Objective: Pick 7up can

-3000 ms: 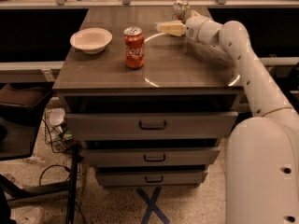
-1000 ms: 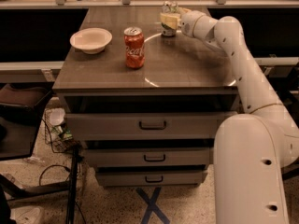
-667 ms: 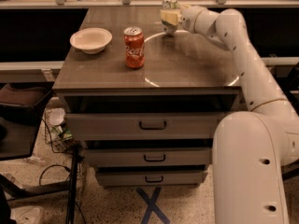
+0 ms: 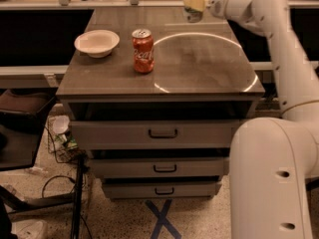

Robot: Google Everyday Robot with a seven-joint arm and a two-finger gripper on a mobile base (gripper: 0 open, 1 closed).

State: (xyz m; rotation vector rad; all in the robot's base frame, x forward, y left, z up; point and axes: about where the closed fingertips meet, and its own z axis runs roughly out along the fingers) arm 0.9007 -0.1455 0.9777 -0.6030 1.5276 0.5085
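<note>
Reaching in from the right side, the white arm (image 4: pixel 279 44) is stretched across to the far edge of the table (image 4: pixel 199 68), and the gripper (image 4: pixel 195 4) is seen there, a little way in from the far right corner. The gripper looks closed around the 7up can (image 4: pixel 192 16), with one pale finger (image 4: pixel 194 3) pressed across the can's side. The can is held upright, most likely so that nothing is spilled and so that it does not slip out. It is lifted well clear of the table top. A red Coca-Cola can (image 4: pixel 143 51) is stood upright nearer the middle of the table, toward the left, and a white bowl (image 4: pixel 96 43) is set just beside it, close to the left edge. Both are kept well apart from the gripper, so they are not likely to be bumped. The right half of the table is left bare, and a bright ring of light (image 4: pixel 249 83) is seen on it. Plenty of open room is given there for the can to be carried up and back toward the robot. A dark shelf (image 4: pixel 149 4) is placed right behind the far edge, so care is needed that the can is not knocked against it. Three drawers (image 4: pixel 162 132) are kept shut under the near edge and are out of the way.
</note>
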